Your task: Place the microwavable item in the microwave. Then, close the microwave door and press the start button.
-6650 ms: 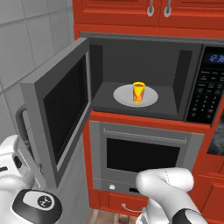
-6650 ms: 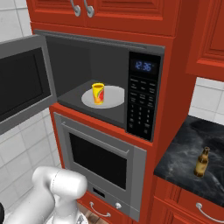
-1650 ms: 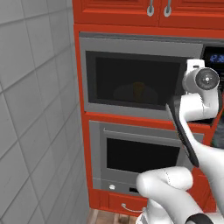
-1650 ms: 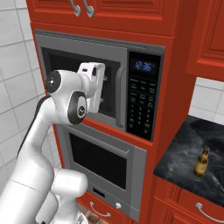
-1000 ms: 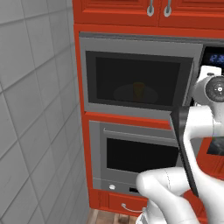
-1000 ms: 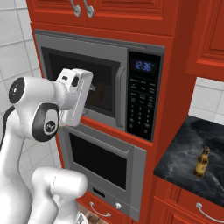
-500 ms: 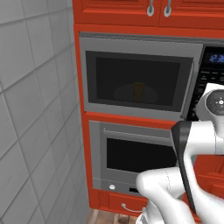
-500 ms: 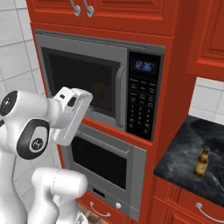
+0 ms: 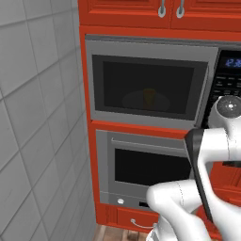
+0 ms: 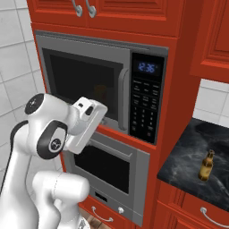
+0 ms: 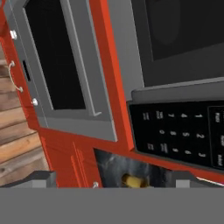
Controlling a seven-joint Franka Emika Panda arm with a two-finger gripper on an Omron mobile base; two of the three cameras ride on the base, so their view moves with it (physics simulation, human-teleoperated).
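The microwave door (image 9: 143,84) is seen shut on the microwave (image 10: 105,87), and the yellow cup (image 9: 149,97) is dimly visible behind its glass. The claw (image 11: 113,183) is spread wide and empty before the keypad (image 11: 183,133).

Matt grey metal is seen on the microwave door (image 9: 147,89); its window is dark glossy glass; the counter (image 10: 192,156) is polished black stone.
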